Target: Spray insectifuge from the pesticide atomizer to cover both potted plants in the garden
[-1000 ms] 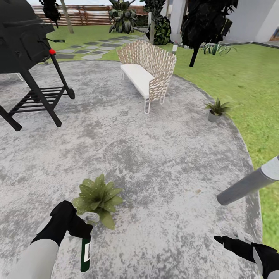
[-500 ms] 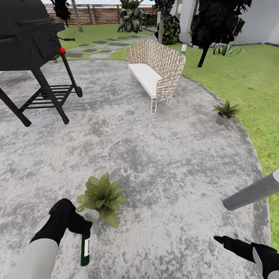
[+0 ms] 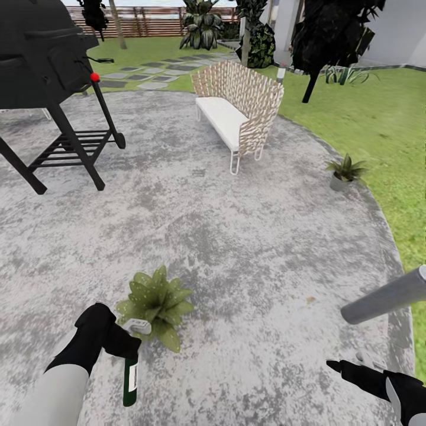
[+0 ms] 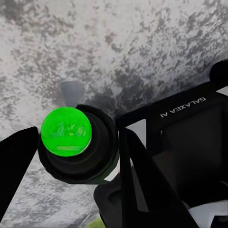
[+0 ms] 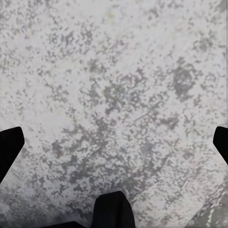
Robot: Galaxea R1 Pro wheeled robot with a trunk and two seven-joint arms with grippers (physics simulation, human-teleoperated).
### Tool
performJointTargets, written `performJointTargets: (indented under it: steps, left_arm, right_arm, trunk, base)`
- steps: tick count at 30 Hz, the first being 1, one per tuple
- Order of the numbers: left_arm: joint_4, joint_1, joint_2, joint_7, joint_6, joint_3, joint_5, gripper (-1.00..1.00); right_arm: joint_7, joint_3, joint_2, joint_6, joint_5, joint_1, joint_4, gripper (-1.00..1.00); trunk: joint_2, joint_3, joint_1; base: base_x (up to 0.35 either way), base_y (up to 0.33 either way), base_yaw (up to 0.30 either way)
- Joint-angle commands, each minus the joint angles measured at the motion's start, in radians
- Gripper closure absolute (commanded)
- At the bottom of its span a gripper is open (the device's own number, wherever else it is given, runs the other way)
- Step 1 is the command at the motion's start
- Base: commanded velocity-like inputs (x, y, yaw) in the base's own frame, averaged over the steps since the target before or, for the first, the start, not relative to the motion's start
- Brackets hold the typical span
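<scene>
My left gripper point(image 3: 116, 344) is shut on the pesticide atomizer point(image 3: 130, 378), a dark green bottle with a whitish label that slants down toward me. In the left wrist view the bottle's bright green round end point(image 4: 65, 132) sits between the black fingers point(image 4: 135, 161). Just beyond the gripper is one potted plant point(image 3: 157, 299), a rosette of pointed leaves. A pale grey piece point(image 3: 137, 324) shows at its base; nozzle or pot, I cannot tell. The other potted plant point(image 3: 345, 170) stands in a grey pot at the patio's right edge. My right gripper point(image 3: 355, 370) hangs open over bare stone point(image 5: 114, 95).
A black grill point(image 3: 47, 71) on a wheeled stand is at the far left. A wicker bench point(image 3: 239, 106) with a white cushion stands at the back middle. A grey bollard point(image 3: 384, 296) leans in at the right. Lawn point(image 3: 378, 130) borders the round stone patio point(image 3: 236, 236).
The whole view shifted between one second and half a second ago, so the camera moved. Since then, only the pale grey piece at the near plant's base shows more clearly.
</scene>
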State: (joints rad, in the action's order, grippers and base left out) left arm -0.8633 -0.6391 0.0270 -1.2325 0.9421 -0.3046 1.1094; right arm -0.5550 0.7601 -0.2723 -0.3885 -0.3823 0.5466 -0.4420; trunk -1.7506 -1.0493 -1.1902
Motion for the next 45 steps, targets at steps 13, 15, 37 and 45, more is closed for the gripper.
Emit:
performJointTargets:
  steps: [13,15,37,45]
  left_arm:
    - [0.037,-0.001,-0.001,-0.01,0.007,-0.001,0.01,1.0]
    - [0.04,-0.001,-0.001,-0.01,0.008,-0.001,0.011,1.0]
    - [0.037,-0.001,0.0,-0.013,0.013,-0.001,0.128,1.0]
    - [0.037,-0.001,0.003,-0.009,0.009,-0.002,0.127,1.0]
  right_arm:
    - [-0.008,0.008,0.001,-0.004,-0.01,0.001,-0.001,-1.0]
    - [-0.008,0.008,0.001,-0.004,-0.01,0.001,-0.001,-1.0]
    - [-0.01,0.007,0.001,-0.004,-0.011,0.001,-0.001,-1.0]
    - [-0.009,0.007,0.001,-0.004,-0.01,0.001,-0.001,-1.0]
  trunk:
    - [0.0,-0.001,0.0]
    - [0.0,-0.001,0.0]
    - [0.0,-0.001,0.0]
    - [0.0,-0.001,0.0]
  base:
    - [-0.089,-0.032,0.0]
    - [0.184,0.0,0.0]
    - [0.075,0.0,-0.059]
    - [-0.047,0.0,-0.001]
